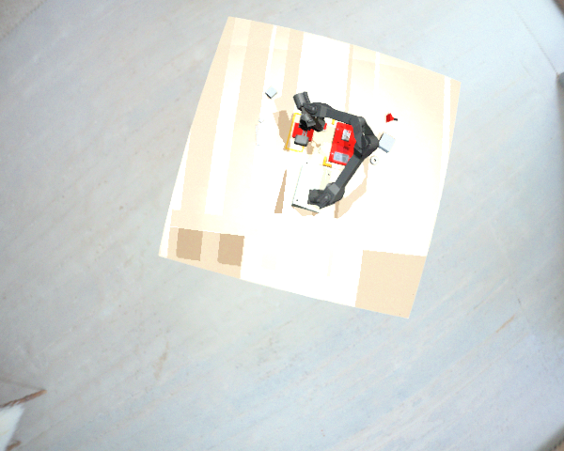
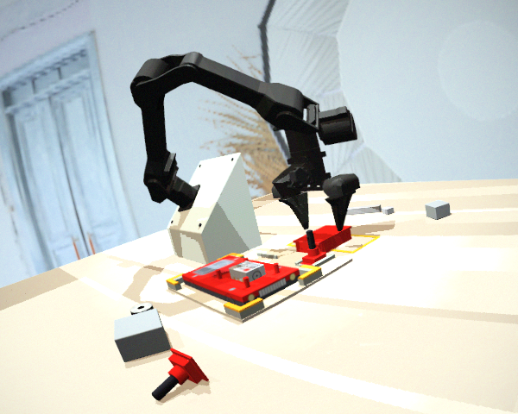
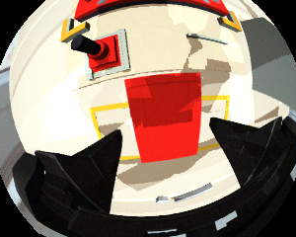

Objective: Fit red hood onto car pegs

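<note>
The red hood lies roof up across a yellow outlined rectangle on the table. My gripper is open and empty, just above the hood, with one fingertip out to each side of it in the wrist view. In the overhead view the arm's wrist hides part of the hood. The red chassis sits in the jig with yellow-topped corner blocks. The grey engine block is on its deck, with pegs standing up around it. The hood's corner holes are not distinguishable.
A red piece with a black upright handle stands in a grey frame between hood and jig. Another such piece lies tipped near a grey block and a ring. Another grey block stands beyond the hood.
</note>
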Controlling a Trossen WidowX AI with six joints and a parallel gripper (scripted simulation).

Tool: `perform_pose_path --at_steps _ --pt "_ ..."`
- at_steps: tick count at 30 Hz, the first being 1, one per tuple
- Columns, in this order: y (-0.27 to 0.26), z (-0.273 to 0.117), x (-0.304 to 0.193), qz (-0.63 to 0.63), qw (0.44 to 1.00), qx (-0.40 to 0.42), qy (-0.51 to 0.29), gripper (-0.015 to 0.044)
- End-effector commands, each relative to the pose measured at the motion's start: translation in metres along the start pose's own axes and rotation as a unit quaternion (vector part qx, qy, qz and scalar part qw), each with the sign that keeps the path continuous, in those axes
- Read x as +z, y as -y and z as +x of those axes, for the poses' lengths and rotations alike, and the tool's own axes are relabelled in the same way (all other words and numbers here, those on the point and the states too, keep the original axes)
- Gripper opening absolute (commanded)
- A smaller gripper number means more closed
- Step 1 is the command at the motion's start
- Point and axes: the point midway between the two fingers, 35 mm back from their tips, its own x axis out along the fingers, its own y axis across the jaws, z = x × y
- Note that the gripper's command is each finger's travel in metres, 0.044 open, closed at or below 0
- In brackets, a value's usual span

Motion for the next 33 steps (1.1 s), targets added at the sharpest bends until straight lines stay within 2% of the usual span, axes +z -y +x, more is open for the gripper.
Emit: perform_pose_path --at_steps 1,33 --pt "0.002 0.004 0.0 -0.003 1.0 -0.002 0.003 0.044" --pt "0.002 0.019 0.0 -0.003 1.0 -0.002 0.003 0.044"
